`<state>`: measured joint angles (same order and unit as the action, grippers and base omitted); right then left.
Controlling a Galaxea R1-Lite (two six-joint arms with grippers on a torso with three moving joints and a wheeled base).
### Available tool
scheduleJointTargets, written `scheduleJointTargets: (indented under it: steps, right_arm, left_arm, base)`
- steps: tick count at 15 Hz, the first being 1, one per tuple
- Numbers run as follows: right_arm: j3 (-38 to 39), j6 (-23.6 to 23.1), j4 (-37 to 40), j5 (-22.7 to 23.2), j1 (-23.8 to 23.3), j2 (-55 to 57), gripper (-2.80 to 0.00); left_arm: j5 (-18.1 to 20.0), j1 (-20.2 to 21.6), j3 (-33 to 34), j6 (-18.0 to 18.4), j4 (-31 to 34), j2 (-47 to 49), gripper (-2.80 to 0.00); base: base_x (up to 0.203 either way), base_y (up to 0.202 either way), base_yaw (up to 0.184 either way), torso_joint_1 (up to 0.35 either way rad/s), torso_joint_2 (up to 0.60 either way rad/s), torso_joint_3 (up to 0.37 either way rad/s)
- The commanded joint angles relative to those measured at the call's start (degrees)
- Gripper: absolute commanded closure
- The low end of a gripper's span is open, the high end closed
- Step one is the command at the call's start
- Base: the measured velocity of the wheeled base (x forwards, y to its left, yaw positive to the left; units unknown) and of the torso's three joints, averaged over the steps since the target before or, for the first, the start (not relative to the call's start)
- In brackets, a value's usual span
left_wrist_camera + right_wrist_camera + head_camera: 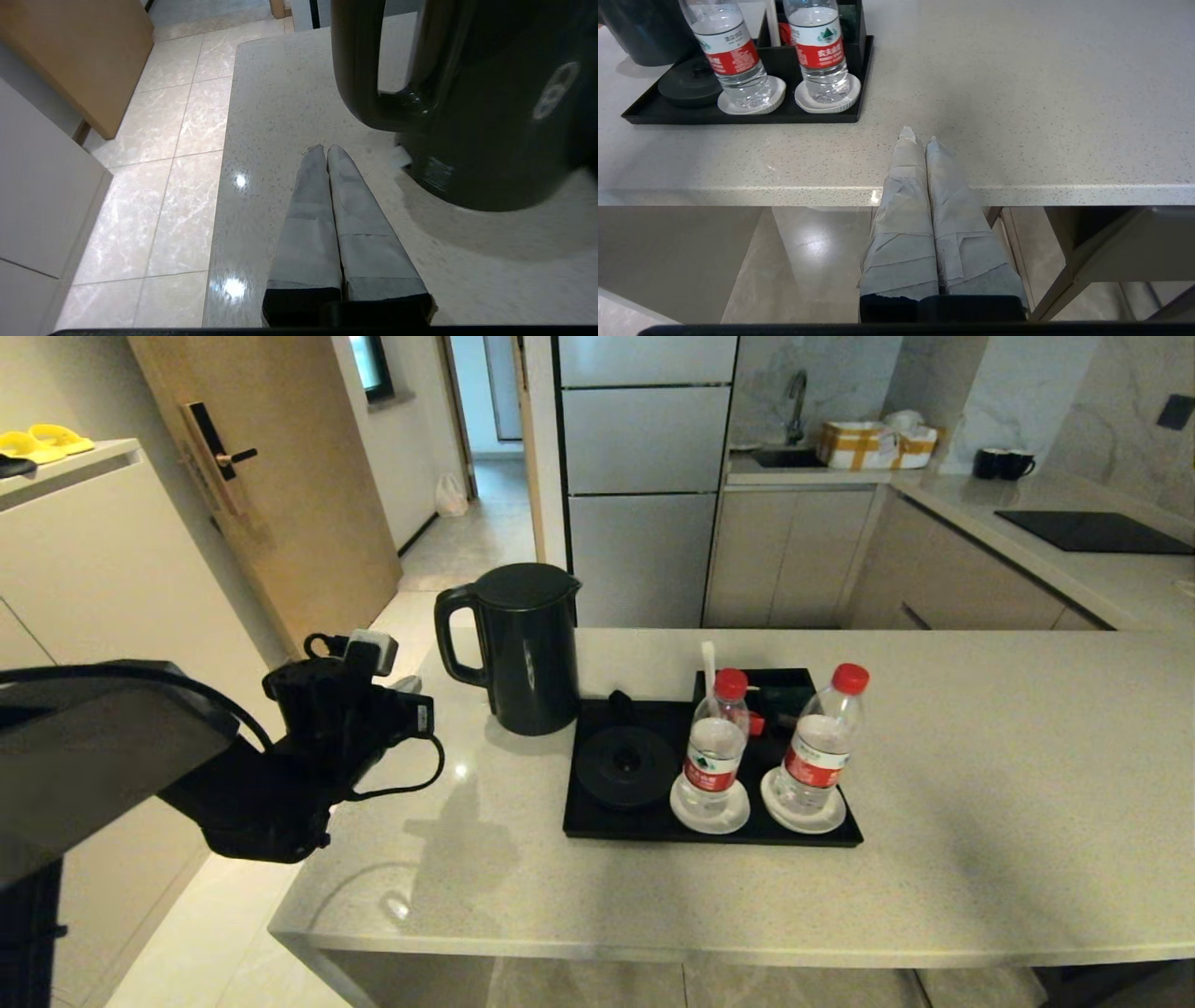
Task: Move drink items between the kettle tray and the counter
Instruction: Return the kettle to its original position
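Nearest the head camera, the left tool (325,148) hovers over the table's (980,803) left end, fingers pressed together, empty. Just beyond stands the upright kettle (523,649), off its tray (597,826), handle facing this nearer arm. Right tool (920,135) parked, closed.

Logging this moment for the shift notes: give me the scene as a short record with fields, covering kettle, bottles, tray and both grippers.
kettle: black kettle stands upright on the counter, off its base, just left of the tray, handle toward the left gripper
tray: black tray on the counter; round kettle base bare
bottles: left bottle and right bottle, red caps on, each upright on a white saucer in the tray
left gripper: shut, empty, over the counter's left end near the kettle handle
right gripper: shut, empty, at the counter's near edge
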<state>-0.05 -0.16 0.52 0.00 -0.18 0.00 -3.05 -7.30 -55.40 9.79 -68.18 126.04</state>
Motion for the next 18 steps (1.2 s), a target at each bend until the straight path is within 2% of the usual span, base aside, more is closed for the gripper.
scheduleJointTargets:
  steps: [1, 3, 10, 18]
  right_arm:
    - [0.05, -0.08, 0.00, 0.00, -0.06, -0.09, 0.00]
    - [0.04, -0.02, 0.00, 0.00, 0.01, -0.09, 0.00]
    - [0.05, -0.02, 0.00, 0.00, -0.08, -0.09, 0.00]
    - [0.01, -0.02, 0.00, 0.03, -0.04, -0.09, 0.00]
  left_arm:
    - [-0.23, -0.17, -5.80, 1.38, 0.18, 4.41, -2.80]
    - [-1.45, -0.78, -8.32, 2.78, 1.55, 5.56, -2.80]
    - [-1.43, -1.57, -8.49, 2.43, 2.08, 2.90, -2.80]
    - [-1.25, -1.58, -18.00, 1.41, 9.36, 4.77, -2.80]
  base:
    - [0.000, 0.000, 0.000, 0.000, 0.00, 0.000]
    - [0.000, 0.000, 0.000, 0.000, 0.00, 0.000]
    - [0.000, 0.000, 0.000, 0.000, 0.00, 0.000]
    - [0.000, 0.000, 0.000, 0.000, 0.00, 0.000]
